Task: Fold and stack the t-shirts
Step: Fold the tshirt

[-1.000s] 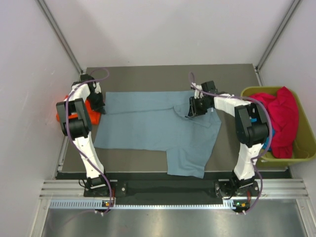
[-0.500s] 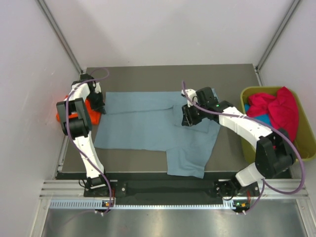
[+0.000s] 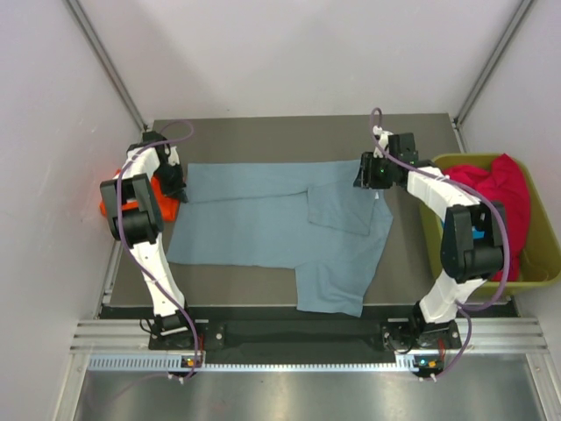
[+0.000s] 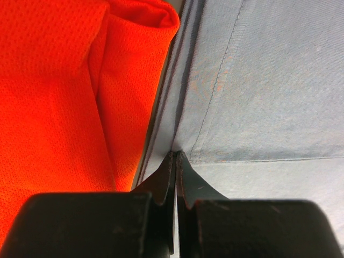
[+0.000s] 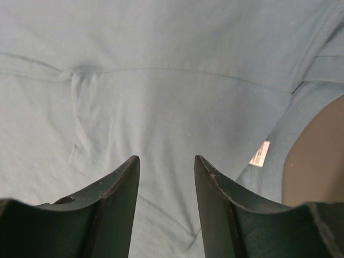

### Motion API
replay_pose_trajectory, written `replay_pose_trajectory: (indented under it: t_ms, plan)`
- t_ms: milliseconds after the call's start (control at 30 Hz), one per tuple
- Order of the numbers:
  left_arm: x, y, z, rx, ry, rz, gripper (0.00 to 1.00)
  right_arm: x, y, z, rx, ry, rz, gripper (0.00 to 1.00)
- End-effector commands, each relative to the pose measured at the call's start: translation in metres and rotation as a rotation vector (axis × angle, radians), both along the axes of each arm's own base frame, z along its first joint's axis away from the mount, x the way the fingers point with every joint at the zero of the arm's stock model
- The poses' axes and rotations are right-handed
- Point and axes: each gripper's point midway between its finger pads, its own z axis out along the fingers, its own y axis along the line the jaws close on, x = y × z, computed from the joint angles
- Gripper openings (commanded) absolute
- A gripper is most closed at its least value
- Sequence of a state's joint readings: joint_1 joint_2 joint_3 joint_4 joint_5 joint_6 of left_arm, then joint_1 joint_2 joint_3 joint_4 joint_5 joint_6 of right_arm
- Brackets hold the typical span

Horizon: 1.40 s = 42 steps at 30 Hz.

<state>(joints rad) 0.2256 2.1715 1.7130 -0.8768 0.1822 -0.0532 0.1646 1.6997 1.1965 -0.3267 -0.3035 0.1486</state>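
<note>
A dusty grey-blue t-shirt (image 3: 254, 219) lies spread on the table, one sleeve folded in over its right side. My left gripper (image 3: 175, 190) is shut on the shirt's left edge, its tips (image 4: 176, 157) pinching the cloth (image 4: 269, 80) at a hem. A folded orange-red t-shirt (image 3: 107, 203) lies right beside it (image 4: 59, 91). My right gripper (image 3: 363, 174) is open and empty just above the shirt's back right part (image 5: 161, 80), jaws (image 5: 165, 159) apart. A crimson-pink t-shirt (image 3: 504, 206) and a sliver of teal (image 3: 477, 235) lie in the bin.
The olive-green bin (image 3: 545, 259) stands off the table's right edge. A white label (image 5: 260, 153) shows at the shirt's neck, with bare table (image 5: 317, 156) beside it. Walls close in on both sides.
My right arm has moved from the middle of the shirt back and to the right, jaws open, leaving the sleeve folded in. The left arm has not moved.
</note>
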Motion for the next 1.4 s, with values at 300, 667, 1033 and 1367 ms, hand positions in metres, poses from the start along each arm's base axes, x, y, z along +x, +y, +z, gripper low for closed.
replay_pose_trajectory:
  t_ms: [300, 667, 1033, 1367]
  plan:
    - [0.012, 0.005, -0.003, 0.032, -0.016, -0.018, 0.0, 0.044, -0.038, -0.014, -0.038, -0.027, -0.112, 0.49]
    - [0.015, 0.003, -0.007, 0.037, -0.015, -0.026, 0.0, 0.06, -0.051, -0.042, -0.094, -0.001, -0.147, 0.49]
    - [0.026, 0.002, -0.011, 0.064, -0.019, -0.047, 0.0, 0.066, -0.08, -0.066, -0.24, 0.061, -0.209, 0.4]
    - [0.041, -0.002, -0.022, 0.096, -0.016, -0.08, 0.0, 0.091, -0.076, -0.073, -0.236, 0.055, -0.185, 0.0]
